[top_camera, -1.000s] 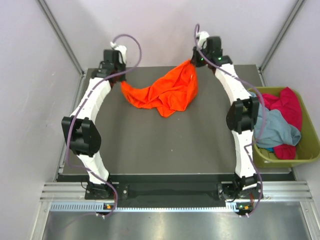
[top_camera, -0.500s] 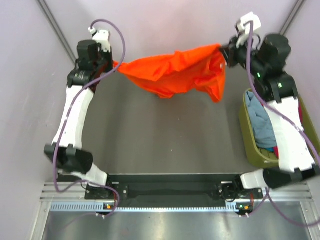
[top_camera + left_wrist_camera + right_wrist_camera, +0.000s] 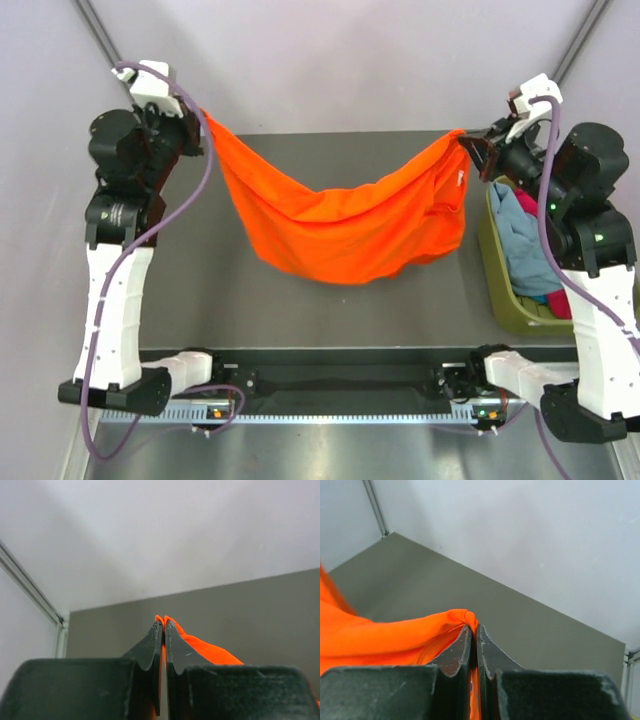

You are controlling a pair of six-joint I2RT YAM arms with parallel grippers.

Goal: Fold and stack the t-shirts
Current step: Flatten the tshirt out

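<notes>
Over the middle of the table, the orange shirt hangs in the air as a sling between the two grippers. Its lowest fold sags toward mid-table. From above I cannot tell whether that fold touches the top. The cloth is bunched and creased, not spread flat.

Just off the table's right edge sits the bin, partly hidden. Inside it a grey-blue shirt lies crumpled, with a sliver of magenta shirt on its near side.

Toward the far left corner and raised high is the left gripper. Its fingers are pressed together on one top corner of the orange shirt. The left wrist view shows a nub of orange poking out past the tips.

Toward the far right corner is the right gripper. Its fingers are likewise pinched tight on the opposite corner, and in the right wrist view the cloth folds over the tips. The upper hem runs slack between the two grips.
</notes>
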